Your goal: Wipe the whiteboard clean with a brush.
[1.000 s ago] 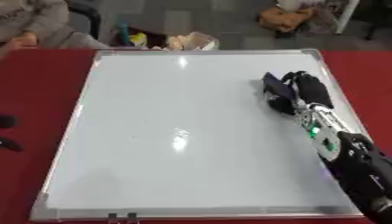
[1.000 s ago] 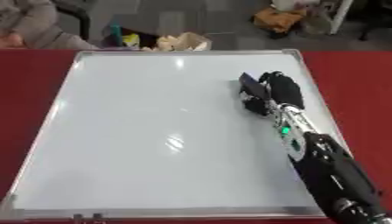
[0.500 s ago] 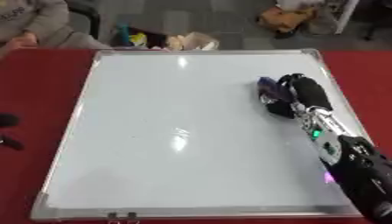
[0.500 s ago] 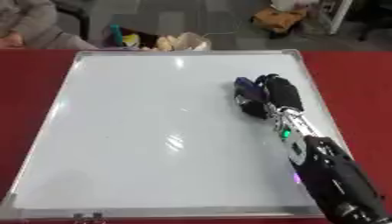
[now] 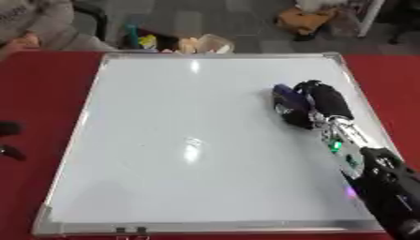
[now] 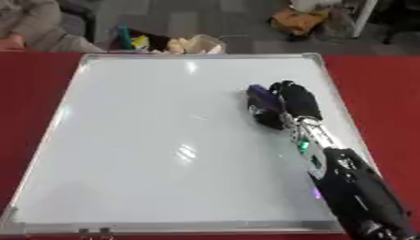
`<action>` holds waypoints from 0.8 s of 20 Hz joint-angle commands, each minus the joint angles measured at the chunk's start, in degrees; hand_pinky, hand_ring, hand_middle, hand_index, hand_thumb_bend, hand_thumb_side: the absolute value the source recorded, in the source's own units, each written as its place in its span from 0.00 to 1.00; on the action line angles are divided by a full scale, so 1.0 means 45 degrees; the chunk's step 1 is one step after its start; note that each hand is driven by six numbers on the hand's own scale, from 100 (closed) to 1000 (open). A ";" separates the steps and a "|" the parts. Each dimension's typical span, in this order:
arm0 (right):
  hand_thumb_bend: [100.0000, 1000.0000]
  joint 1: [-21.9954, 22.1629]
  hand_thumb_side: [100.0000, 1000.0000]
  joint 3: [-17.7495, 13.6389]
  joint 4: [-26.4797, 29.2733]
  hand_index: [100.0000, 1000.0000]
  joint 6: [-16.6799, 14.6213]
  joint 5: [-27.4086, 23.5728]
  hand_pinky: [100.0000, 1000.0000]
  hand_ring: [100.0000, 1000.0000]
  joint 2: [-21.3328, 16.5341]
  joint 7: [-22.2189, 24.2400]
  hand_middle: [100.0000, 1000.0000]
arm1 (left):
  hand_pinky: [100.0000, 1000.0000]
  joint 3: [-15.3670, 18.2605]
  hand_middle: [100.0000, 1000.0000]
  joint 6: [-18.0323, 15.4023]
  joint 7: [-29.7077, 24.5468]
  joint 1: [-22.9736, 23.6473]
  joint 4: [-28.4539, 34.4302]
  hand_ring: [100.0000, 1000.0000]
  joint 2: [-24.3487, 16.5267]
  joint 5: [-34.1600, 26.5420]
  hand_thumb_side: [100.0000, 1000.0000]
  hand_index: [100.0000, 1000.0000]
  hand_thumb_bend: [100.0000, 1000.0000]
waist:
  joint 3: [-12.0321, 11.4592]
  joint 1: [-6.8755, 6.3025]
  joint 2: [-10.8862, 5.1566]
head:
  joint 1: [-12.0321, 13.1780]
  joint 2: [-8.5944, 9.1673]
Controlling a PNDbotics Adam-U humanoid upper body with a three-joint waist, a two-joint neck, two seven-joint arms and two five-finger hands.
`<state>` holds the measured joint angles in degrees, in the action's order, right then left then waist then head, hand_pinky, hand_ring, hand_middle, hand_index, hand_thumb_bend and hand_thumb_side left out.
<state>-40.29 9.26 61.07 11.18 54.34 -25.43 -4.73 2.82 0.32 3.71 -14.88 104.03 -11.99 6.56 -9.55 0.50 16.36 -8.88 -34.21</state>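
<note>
Left eye view: The whiteboard (image 5: 180,140) lies flat on the red tabletop (image 5: 41,103), its silver frame slightly askew, the near edge running along the bottom of the view. The board surface shows as white, with a ceiling-light glare near its centre. The right arm (image 5: 386,183) enters from the lower right corner and extends diagonally up and leftward over the right part of the board. A green indicator light (image 5: 334,146) shows on the forearm near the wrist. The right hand (image 5: 324,101) sits at the end of this arm, over the right-centre area of the board, with its back facing up. Its fingers are curled round the brush (image 5: 288,104), a dark purple-and-black block lying on the hand's left side and touching the board surface. At the left edge of the view, dark parts of the left hand (image 5: 8,138) show over the tabletop, apart from the board; whether its fingers are spread or curled cannot be told.

Right eye view: The same arrangement shows, shifted leftward. The right hand (image 6: 294,101) holds the brush (image 6: 264,107) against the board, just inside the right frame rail (image 6: 344,108). The forearm runs down toward the lower right corner, crossing the near right part of the board. The left hand does not show in this view
</note>
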 commanded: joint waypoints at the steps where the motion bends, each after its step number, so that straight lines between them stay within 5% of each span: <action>1: 0.18 0.0132 0.79 0.0251 0.0046 0.76 -0.0170 0.0041 0.58 0.71 0.0177 0.0173 0.60 | 0.35 0.0079 0.49 -0.0011 -0.0028 -0.0090 0.0240 0.66 -0.0098 -0.0019 0.94 0.56 0.16 | -0.0013 -0.0047 -0.0151 | 0.0043 -0.0060; 16: 0.15 0.0375 0.78 0.0790 0.0662 0.76 -0.0809 0.0639 0.57 0.69 0.0337 0.0167 0.58 | 0.36 0.0081 0.49 -0.0019 -0.0035 -0.0078 0.0237 0.66 -0.0085 -0.0026 0.94 0.56 0.16 | 0.0018 -0.0104 -0.0142 | 0.0057 -0.0106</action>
<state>-39.04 11.60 63.85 8.13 56.90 -24.86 -4.50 2.83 0.32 3.71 -14.82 104.03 -11.99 6.56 -9.41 0.34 16.36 -8.68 -34.51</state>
